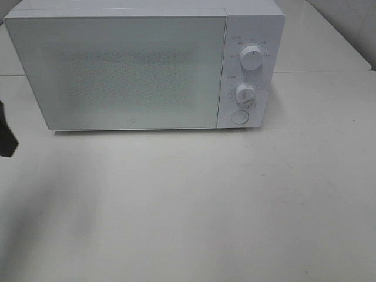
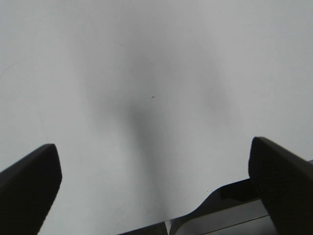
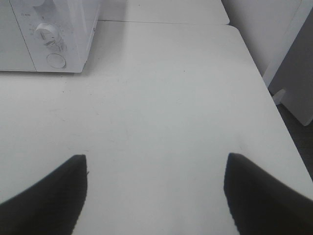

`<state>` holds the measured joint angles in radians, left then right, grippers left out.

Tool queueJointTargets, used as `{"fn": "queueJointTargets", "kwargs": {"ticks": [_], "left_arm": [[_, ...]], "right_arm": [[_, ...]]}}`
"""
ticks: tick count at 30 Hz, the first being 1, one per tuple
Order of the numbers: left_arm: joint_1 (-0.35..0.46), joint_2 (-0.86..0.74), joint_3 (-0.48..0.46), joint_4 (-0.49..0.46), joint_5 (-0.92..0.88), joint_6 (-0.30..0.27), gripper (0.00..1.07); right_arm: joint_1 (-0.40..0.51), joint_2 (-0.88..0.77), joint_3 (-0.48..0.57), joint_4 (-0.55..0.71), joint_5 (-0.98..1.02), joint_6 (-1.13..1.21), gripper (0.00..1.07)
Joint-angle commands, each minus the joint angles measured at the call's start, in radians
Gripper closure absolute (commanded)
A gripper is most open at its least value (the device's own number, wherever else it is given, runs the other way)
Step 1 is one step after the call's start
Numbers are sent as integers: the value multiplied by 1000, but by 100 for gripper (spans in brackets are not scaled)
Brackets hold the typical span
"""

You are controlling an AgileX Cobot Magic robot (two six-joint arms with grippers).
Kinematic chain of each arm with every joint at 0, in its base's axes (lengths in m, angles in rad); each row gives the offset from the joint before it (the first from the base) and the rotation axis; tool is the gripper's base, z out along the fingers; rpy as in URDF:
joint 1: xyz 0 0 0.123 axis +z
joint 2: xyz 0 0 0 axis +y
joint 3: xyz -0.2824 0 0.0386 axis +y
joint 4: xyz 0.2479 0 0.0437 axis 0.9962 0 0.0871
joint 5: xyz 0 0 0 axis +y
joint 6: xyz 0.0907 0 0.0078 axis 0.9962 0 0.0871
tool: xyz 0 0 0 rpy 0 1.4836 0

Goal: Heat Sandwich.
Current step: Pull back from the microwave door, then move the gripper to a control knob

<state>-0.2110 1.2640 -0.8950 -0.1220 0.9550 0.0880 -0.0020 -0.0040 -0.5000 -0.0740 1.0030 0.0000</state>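
I can read nothing: the tiny grey markings around the microwave's (image 1: 117, 70) upper dial (image 1: 251, 57) and lower dial (image 1: 245, 94) are too small for me.

White table (image 1: 188, 205), pale tiled wall (image 1: 352, 17) behind, soft light

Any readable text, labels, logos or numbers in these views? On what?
Nothing can be read outright.
Markings around the microwave's upper dial: too small and blurred to read.
Markings around the lower dial: also unreadable.
Small mark low on the door: too small to read.
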Motion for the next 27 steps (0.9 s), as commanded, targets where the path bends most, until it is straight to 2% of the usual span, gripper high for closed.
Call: {"fn": "queueJointTargets", "kwargs": {"ticks": [1,5,6,10,14,18,19,22,27], "left_arm": [[105,-79,9,-16,75,14,6],[143,-141,46,-32,84,14,6],[153,-192,79,-37,86,14,6],[155,-268,144,-35,102,6,6],[155,-424,257,-11,135,-1,6],[155,-511,311,10,135,-1,6],[155,-573,341,20,135,-1,6],[155,-636,374,34,121,0,6],[155,-767,377,43,115,-1,6]], "right_arm": [[-8,-25,2,2,-7,0,32],[-8,-25,2,2,-7,0,32],[-8,-25,2,2,-7,0,32],[-8,-25,2,2,-7,0,32],[-8,-25,2,2,-7,0,32],[-8,-25,2,2,-7,0,32],[-8,-25,2,2,-7,0,32],[-8,-25,2,2,-7,0,32],[-8,-25,2,2,-7,0,32]]}}
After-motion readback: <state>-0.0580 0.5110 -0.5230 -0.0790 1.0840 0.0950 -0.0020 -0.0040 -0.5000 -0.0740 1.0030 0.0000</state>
